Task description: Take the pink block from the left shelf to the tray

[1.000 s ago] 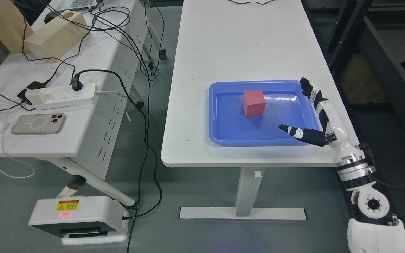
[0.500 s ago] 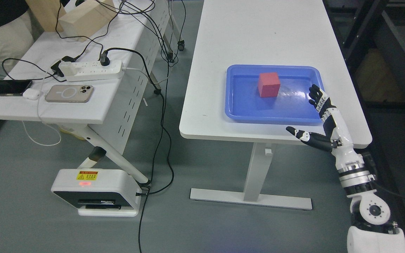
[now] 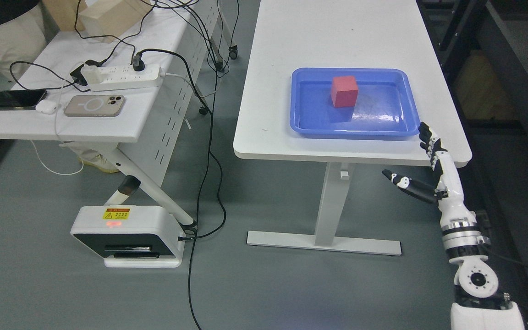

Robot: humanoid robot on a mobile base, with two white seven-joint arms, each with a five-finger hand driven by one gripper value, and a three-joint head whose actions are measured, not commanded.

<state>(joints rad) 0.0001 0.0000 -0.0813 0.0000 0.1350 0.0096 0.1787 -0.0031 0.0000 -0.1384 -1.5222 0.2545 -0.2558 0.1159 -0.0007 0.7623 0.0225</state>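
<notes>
A pink-red block (image 3: 344, 91) sits upright inside the blue tray (image 3: 305, 123), toward its back middle. The tray lies on the white table (image 3: 282, 137) near the front edge. My right hand (image 3: 410, 158) comes up from the lower right and hangs in front of the table's front right corner, below and right of the tray. Its fingers (image 3: 429, 140) are spread and the thumb (image 3: 399, 179) sticks out left; it holds nothing. My left arm does not show.
A second white table (image 3: 39, 128) at the left carries a power strip (image 3: 124, 76), two phones (image 3: 93, 106), an earbud case, wooden boxes and many cables. A white floor unit (image 3: 129, 236) stands below it. Dark shelving (image 3: 511, 68) runs along the right.
The whole view has shifted as the camera pulled back. My open right hand has come away from over the tray to in front of the table edge. The block stays in the tray.
</notes>
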